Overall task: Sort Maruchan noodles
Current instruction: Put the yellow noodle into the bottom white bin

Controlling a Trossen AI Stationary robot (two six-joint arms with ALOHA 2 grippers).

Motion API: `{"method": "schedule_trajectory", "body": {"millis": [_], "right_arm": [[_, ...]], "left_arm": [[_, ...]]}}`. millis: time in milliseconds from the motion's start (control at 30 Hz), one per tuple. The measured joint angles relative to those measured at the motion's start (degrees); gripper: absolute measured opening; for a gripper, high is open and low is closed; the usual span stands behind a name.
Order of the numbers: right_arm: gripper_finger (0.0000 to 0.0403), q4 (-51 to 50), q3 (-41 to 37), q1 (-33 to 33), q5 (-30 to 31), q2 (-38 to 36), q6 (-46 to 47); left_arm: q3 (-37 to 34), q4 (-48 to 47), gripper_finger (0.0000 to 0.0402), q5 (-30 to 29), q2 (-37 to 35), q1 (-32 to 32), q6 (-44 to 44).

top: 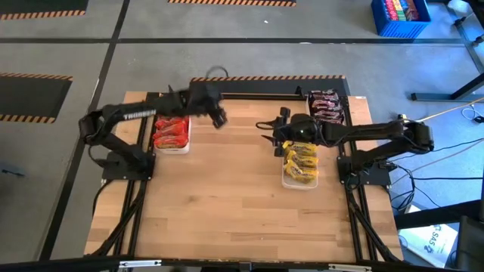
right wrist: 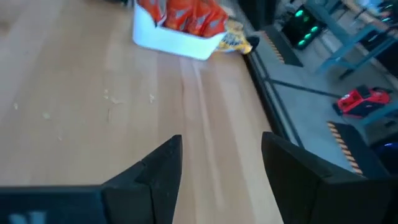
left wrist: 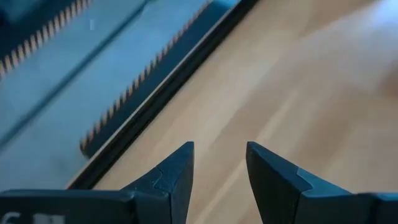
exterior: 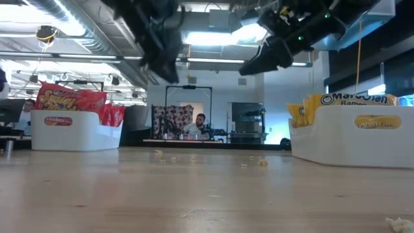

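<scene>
Red-orange Maruchan noodles (top: 171, 132) fill a white tray (top: 175, 149) at the table's left. Yellow packets (top: 301, 160) fill a white tray (top: 299, 183) at the right. Dark packets (top: 325, 106) lie at the far right corner. In the right wrist view one yellow packet (right wrist: 233, 42) lies on the table against the far side of the red tray (right wrist: 168, 38). My left gripper (left wrist: 221, 168) hangs open above the table near its far edge (top: 221, 119), with nothing between the fingers. My right gripper (right wrist: 221, 162) is open and empty, above the table's middle (top: 266, 133), left of the yellow tray.
Small noodle crumbs (exterior: 252, 162) lie scattered on the wooden tabletop. A wide stretch of bare wood (top: 234, 204) lies between the trays and toward the near edge. A black rail (top: 257, 95) runs along the far edge. A person (exterior: 197, 126) sits in the room behind.
</scene>
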Motion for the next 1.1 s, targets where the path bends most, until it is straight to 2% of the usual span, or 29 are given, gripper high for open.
{"method": "schedule_trajectory", "body": {"millis": [67, 267, 467, 600, 733, 800, 967, 1100], "right_arm": [[0.0199, -1.1, 0.0, -1.5, -2.2, 0.0, -0.8], [0.0199, -0.6, 0.0, -5.7, -9.6, 0.0, -1.5], [0.0199, -0.5, 0.0, -8.0, -15.8, 0.0, -2.1], [0.0199, -0.7, 0.0, -8.2, -17.9, 0.0, -2.0], [0.0199, -0.7, 0.0, -8.2, -20.9, 0.0, -2.4], [0.0199, -0.9, 0.0, -8.2, -22.0, 0.0, -2.4], [0.0199, -1.7, 0.0, -8.1, -23.1, 0.0, -2.4], [0.0199, -2.9, 0.0, -8.1, -23.2, 0.0, -2.4]], "left_arm": [[1.7, -4.2, 0.0141, 3.1, 0.9, 6.1, -0.2], [10.5, -19.4, 0.0141, 3.6, 5.9, 22.1, -1.7], [12.6, -24.5, 0.0141, 3.5, 13.7, 33.4, -2.1], [12.6, -26.2, 0.0141, 1.6, 19.1, 36.2, -2.2], [12.6, -28.7, 0.0141, -8.2, 23.2, 36.4, -3.6], [12.6, -31.0, 0.0141, -10.1, 24.8, 36.4, -4.7], [12.6, -31.8, 0.0141, -9.9, 28.6, 36.4, -5.0], [12.6, -30.9, 0.0141, -6.0, 30.3, 36.4, -4.1]]}}
